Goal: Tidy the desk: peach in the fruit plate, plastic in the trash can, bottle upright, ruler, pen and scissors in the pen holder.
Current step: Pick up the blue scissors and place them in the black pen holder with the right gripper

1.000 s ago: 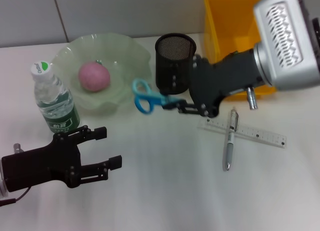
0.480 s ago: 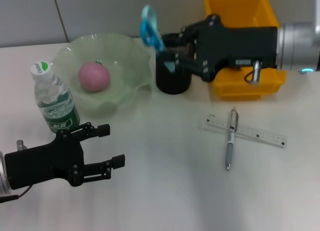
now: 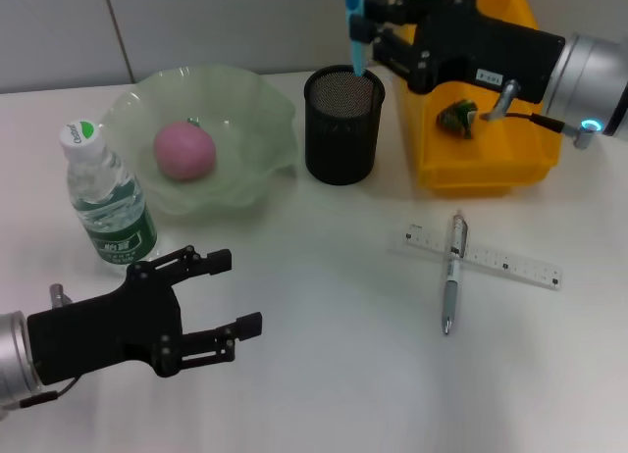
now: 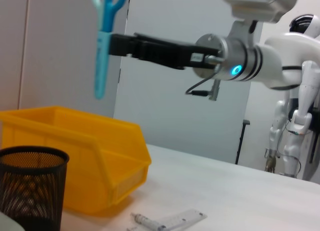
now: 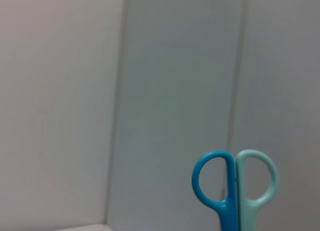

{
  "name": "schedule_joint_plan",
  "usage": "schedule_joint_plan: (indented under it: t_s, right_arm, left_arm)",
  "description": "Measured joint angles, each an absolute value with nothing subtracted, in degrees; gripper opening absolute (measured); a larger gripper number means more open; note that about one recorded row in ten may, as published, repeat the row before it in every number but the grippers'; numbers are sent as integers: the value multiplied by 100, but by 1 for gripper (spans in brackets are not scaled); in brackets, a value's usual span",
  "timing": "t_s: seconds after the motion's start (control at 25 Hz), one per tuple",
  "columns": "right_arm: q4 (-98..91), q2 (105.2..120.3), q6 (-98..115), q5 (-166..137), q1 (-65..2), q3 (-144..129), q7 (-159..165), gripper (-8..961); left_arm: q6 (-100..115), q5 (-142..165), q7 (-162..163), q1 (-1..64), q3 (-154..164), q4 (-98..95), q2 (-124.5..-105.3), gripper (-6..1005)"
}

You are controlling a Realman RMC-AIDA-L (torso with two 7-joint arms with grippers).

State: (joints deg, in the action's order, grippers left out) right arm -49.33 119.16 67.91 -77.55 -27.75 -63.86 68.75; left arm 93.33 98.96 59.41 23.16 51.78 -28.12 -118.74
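My right gripper (image 3: 363, 28) is shut on the blue scissors (image 3: 353, 26), which hang blades down right above the black mesh pen holder (image 3: 343, 129). In the left wrist view the scissors (image 4: 102, 41) stay clear of the holder (image 4: 30, 186); their handles (image 5: 234, 188) show at the lower right of the right wrist view. The pink peach (image 3: 184, 149) lies in the green fruit plate (image 3: 260, 100). The bottle (image 3: 103, 193) stands upright. The pen (image 3: 451, 272) lies across the clear ruler (image 3: 510, 267) on the table. Crumpled plastic (image 3: 458, 115) sits in the yellow bin (image 3: 476, 174). My left gripper (image 3: 231, 294) is open and empty near the bottle.
The yellow bin (image 4: 75, 156) stands right beside the pen holder, with the right arm stretched over it. A grey wall runs behind the table. Bare white tabletop lies between the left gripper and the ruler.
The right gripper has carried the scissors up and right, from beside the holder's rim to above its mouth, blades now pointing down. The left gripper has shifted slightly right.
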Motion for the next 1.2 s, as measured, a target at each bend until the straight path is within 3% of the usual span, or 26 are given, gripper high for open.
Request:
schedule_joint_plan:
  t_s: [0.76,1.2]
  right_arm:
    - [-3556,11946,5971,-6350,-3129,-6423,5845,177]
    - [-3062,11961,6115,-5652,-3405,-6536,5145,65]
  left_arm:
    - [9057,9148,4092,2092,4945,-1538,-11862,841]
    - [8990,9053,4174,2151,4939,-1441,-11864,841]
